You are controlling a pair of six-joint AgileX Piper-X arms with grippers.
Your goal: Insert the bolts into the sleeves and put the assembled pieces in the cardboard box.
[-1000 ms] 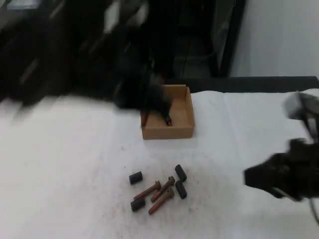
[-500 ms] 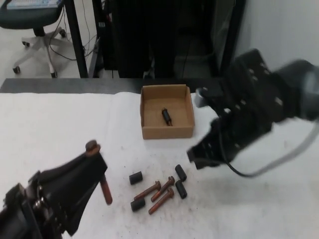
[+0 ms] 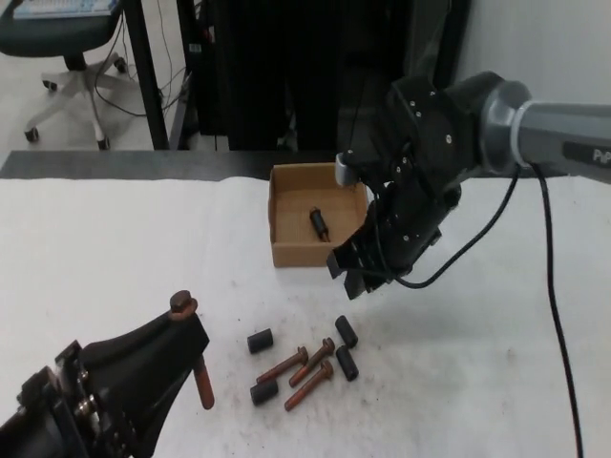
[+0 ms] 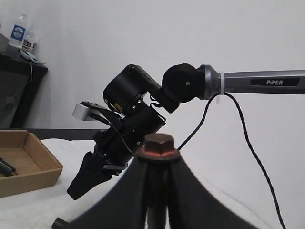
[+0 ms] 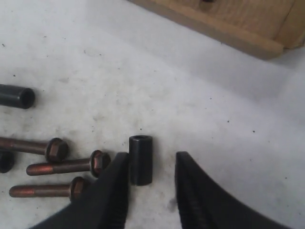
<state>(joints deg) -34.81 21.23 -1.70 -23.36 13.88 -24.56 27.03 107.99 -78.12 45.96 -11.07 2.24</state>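
Near the front left corner of the table (image 3: 95, 248), the left gripper (image 3: 186, 329) is closed on a rusty bolt (image 3: 202, 382), held upright with its hex head (image 4: 161, 145) showing above the fingers. Towards the middle of the front edge lie three loose bolts (image 3: 312, 363) side by side, with four black sleeves (image 3: 260, 341) scattered close around them. The cardboard box (image 3: 283, 253) sits at the middle of the far edge, with one assembled piece (image 3: 318, 224) inside it. The right gripper (image 3: 351, 277) hangs over the table just beside the box's front right corner. Its fingers (image 5: 190, 191) are parted and hold nothing, and one sleeve (image 5: 141, 160) lies on the table below the gap.
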